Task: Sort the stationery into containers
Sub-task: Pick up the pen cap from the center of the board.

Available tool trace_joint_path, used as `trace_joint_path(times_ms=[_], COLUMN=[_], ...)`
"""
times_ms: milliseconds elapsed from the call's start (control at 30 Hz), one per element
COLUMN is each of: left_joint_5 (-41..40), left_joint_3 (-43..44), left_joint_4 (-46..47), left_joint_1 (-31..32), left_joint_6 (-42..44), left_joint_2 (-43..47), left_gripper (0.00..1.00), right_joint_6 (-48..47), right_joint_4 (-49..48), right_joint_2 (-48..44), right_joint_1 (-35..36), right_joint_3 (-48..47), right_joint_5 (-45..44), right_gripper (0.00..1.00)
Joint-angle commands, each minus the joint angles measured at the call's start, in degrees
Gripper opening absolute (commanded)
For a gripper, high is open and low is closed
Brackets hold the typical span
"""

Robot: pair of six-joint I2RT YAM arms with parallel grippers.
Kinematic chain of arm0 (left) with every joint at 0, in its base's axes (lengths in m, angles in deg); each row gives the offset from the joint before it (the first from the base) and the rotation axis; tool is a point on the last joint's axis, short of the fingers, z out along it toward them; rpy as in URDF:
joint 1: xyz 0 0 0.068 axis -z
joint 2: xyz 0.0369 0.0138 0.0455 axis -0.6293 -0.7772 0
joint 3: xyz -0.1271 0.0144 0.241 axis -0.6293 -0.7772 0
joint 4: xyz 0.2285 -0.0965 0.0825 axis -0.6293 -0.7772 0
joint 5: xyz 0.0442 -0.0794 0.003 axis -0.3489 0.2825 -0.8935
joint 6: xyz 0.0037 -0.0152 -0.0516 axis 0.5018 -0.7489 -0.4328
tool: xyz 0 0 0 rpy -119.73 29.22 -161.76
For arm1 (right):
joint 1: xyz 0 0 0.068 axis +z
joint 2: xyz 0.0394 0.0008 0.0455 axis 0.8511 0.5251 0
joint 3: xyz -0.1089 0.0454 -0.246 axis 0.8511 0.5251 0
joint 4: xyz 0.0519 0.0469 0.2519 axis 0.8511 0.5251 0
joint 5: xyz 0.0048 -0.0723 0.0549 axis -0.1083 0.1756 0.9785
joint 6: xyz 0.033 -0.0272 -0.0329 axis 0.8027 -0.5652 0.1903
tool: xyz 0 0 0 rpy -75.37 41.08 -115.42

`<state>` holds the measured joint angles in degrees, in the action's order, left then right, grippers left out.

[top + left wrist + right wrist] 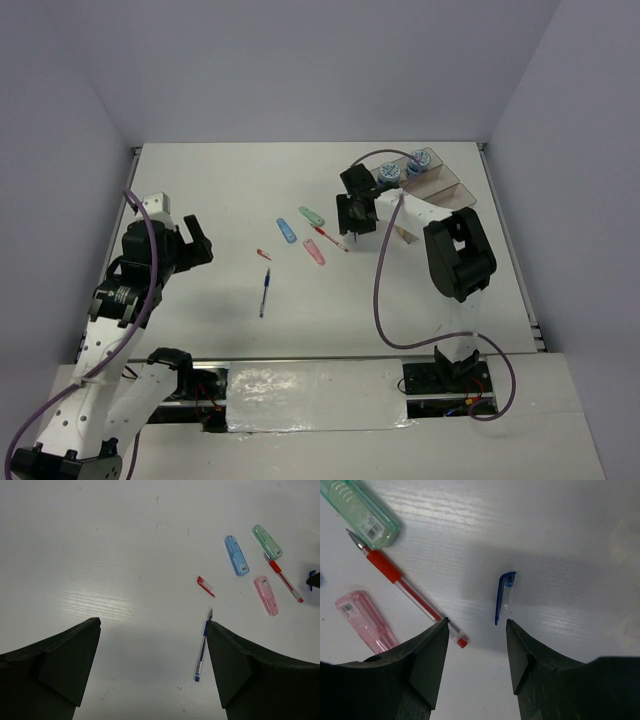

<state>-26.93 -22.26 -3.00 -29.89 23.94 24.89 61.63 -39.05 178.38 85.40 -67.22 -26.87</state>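
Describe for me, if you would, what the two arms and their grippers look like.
The left arm and right arm both have white links and bulky black joint housings. A purple cable loops loosely along each. The left gripper and right gripper are matte black, with broad wedge-shaped fingers.

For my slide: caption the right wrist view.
Right pincer open before a blue pen cap; red pen, pink piece, green piece alongside.

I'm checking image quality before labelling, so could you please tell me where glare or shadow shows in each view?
Top external: glare on the shiny strip at the near edge. Left wrist: a soft sheen on the table, with the items sharp. Right wrist: a dim patch of shadow surrounds the blue cap.
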Motion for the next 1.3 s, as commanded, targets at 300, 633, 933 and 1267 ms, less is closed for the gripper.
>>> trace_joint_path(times_ms=[300, 633, 933, 1267], left_joint_5=[1.8, 2.2, 1.7, 1.7], left_joint_3=[0.1, 0.1, 0.1, 0.0], left_joint_4=[2.7, 2.7, 2.7, 2.7], left_joint_1=[0.7, 0.8, 1.0, 1.3], left_joint_6=[1.1, 1.2, 1.1, 1.0], left_joint_2=[0.8, 0.8, 1.5, 1.0], left_gripper=[0.99, 0.99, 0.99, 0.99], right_joint_6=[-1.6, -2.9, -2.6, -1.6], right_joint_4=[3.4, 5.3, 5.8, -3.1], right_joint_2=[5.6, 10.6, 10.0, 4.6], right_joint_1=[-1.8, -4.0, -4.0, -3.6], right_joint_3=[-7.6, -9.8, -6.0, 2.2], right_joint_5=[-1.9, 2.6, 1.7, 5.1], right_gripper=[0.56, 0.47, 0.04, 0.00])
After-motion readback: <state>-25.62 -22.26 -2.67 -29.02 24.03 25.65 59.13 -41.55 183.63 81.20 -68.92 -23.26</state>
